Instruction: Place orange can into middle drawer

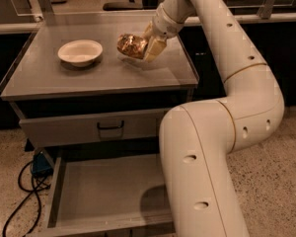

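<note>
Grey worktop (44, 80): end effector (149, 46) clamped on orange can (129, 45), seemingly lifted clear for carrying; white bowl (80, 52) near, left of the can; middle drawer (108, 189) open well below to receive it.

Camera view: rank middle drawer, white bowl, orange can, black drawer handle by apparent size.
1. middle drawer, also nearest the camera.
2. white bowl.
3. orange can, held by the gripper above the tabletop.
4. black handle: about can-wide but far thinner, and nearer, so unsure.
</note>
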`<state>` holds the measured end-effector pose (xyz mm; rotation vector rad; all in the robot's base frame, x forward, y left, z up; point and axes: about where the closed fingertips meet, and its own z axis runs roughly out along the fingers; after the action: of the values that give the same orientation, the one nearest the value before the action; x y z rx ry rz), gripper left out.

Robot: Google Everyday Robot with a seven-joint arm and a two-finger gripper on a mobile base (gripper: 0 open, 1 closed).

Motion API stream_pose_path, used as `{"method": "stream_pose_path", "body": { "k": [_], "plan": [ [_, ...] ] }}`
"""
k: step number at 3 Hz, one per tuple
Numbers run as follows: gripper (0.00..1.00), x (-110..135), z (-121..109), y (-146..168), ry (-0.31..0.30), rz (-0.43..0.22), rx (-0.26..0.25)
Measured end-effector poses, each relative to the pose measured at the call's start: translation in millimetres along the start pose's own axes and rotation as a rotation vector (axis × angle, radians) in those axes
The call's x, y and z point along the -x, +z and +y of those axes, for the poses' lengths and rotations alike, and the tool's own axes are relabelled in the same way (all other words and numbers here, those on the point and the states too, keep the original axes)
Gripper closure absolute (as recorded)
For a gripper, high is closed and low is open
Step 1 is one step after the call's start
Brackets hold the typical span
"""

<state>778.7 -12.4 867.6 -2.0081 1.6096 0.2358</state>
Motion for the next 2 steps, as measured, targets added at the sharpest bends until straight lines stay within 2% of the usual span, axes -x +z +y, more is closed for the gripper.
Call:
{"method": "stream_pose_path", "body": {
  "k": [1,2],
  "plan": [
    [1.0,23.4,11.4,-74.9,-0.04,0.037,-0.044],
    [1.0,24.2,6.8,-70.9,-0.04,0.033,-0.056]
  ]
}}
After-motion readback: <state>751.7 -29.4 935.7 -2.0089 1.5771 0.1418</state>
